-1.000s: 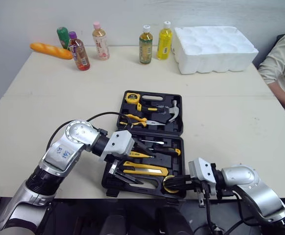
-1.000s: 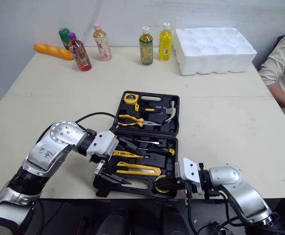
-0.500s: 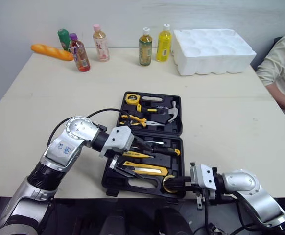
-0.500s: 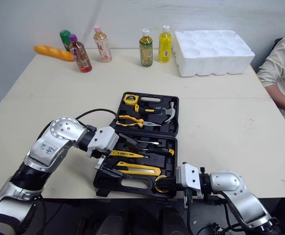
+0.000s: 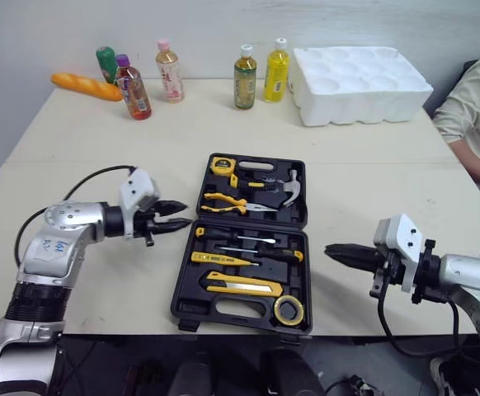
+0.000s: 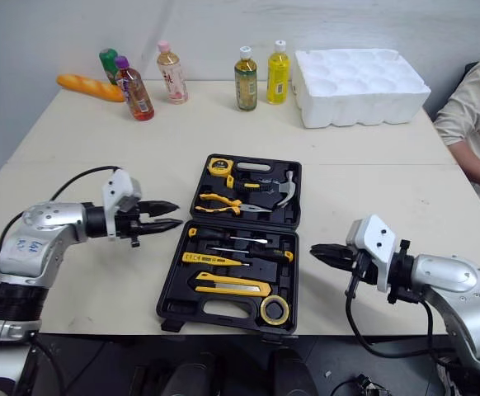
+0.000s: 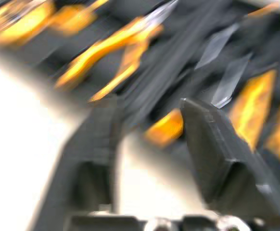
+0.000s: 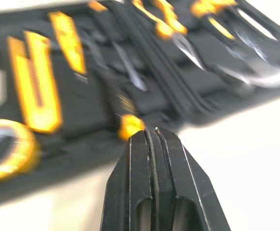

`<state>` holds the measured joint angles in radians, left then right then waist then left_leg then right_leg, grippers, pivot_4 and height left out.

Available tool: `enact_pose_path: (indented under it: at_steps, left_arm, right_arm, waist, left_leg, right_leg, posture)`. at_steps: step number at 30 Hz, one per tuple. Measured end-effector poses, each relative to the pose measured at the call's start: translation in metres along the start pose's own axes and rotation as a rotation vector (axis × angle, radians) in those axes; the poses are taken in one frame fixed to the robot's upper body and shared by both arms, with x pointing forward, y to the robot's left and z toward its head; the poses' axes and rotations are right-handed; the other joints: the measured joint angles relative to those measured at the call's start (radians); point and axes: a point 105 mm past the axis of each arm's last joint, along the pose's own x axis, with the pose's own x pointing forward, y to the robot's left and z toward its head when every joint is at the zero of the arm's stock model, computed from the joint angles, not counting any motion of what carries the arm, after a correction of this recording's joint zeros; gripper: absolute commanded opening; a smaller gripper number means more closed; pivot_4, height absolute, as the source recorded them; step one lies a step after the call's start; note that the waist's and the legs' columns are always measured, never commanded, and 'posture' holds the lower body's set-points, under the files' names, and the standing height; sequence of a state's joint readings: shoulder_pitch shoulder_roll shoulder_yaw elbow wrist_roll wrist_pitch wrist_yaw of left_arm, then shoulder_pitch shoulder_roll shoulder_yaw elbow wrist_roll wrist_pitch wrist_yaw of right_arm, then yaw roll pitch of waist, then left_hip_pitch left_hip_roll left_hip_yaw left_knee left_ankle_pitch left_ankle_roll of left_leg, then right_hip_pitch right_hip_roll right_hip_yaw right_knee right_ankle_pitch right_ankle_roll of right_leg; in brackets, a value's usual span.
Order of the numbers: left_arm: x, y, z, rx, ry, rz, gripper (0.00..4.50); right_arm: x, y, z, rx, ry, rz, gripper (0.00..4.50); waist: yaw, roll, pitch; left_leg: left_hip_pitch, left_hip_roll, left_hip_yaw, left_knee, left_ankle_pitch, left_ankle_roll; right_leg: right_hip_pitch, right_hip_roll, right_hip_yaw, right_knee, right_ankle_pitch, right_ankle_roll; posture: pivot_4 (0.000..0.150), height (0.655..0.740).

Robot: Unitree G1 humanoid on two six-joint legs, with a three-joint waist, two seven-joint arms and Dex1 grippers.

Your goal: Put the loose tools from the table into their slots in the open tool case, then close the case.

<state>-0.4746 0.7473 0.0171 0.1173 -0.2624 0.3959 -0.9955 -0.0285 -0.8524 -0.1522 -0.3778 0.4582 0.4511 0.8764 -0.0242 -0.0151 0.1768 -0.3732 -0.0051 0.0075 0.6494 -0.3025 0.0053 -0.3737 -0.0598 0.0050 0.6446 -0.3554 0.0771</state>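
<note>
tool case (image 5: 189, 307) is lying open, its slots looking filled, so closing seems next. left gripper (image 5: 187, 214) is hovering just beside its edge, fingers parted and empty; right gripper (image 5: 332, 249) is moving beside the case, pinched shut on nothing. bottles (image 5: 245, 78) and foam tray (image 5: 364, 111) are standing far beyond, blocking nothing.

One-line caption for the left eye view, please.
Open left gripper and shut right gripper hover either side of the open tool case, tools seated inside.

left claw (image 5: 188, 214) spread, right claw (image 5: 330, 249) (tips together)
</note>
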Motion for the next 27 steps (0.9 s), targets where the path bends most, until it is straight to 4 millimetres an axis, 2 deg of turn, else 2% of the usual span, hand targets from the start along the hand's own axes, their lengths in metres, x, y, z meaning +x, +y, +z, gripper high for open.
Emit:
enact_pose_path:
  at_steps: [1, 6, 10, 15, 27]
  left_arm:
    - [0.0, 0.002, -0.005, 0.003, 0.017, 0.007, 0.08]
    - [0.016, 0.001, -0.02, -0.002, 0.043, -0.004, 0.08]
    - [0.035, -0.006, -0.015, 0.006, 0.038, -0.045, 0.08]
    - [0.043, -0.005, -0.02, -0.01, 0.049, -0.032, 0.08]
    - [0.062, -0.018, -0.016, -0.083, 0.043, -0.04, 0.08]
  right_arm:
    - [0.002, -0.006, -0.004, 0.009, 0.019, -0.031, 0.0]
    - [0.023, -0.013, -0.017, 0.017, 0.08, -0.065, 0.0]
    - [0.049, -0.007, -0.015, 0.025, 0.067, -0.023, 0.0]
    - [0.064, -0.01, -0.014, 0.023, 0.093, -0.008, 0.0]
    - [0.072, -0.031, -0.016, 0.032, 0.14, -0.02, 0.0]
  waist:
    - [0.0, 0.0, 0.0]
    - [0.003, 0.0, 0.0]
    - [0.002, 0.0, 0.0]
    - [-0.004, 0.0, 0.0]
    - [0.003, 0.0, 0.0]
  left_leg:
    - [-0.001, 0.0, 0.0, 0.0, 0.0, 0.0]
    - [-0.002, 0.0, 0.0, 0.0, 0.0, 0.0]
    - [-0.003, 0.0, 0.0, 0.0, 0.0, 0.0]
    - [-0.003, 0.0, 0.001, 0.001, 0.0, 0.0]
    - [-0.004, 0.0, 0.001, 0.003, 0.001, -0.001]
  right_leg:
    - [-0.001, 0.0, 0.0, 0.0, 0.0, 0.0]
    - [-0.003, 0.0, 0.0, 0.0, 0.0, 0.0]
    - [-0.003, 0.0, 0.0, 0.001, 0.0, 0.0]
    - [-0.003, 0.0, 0.0, 0.002, 0.0, 0.0]
    - [-0.003, 0.0, 0.0, 0.002, 0.001, 0.001]
  posture:
    - [0.15, 0.74]
    - [0.15, 0.74]
    - [0.15, 0.74]
    - [0.15, 0.74]
    - [0.15, 0.74]
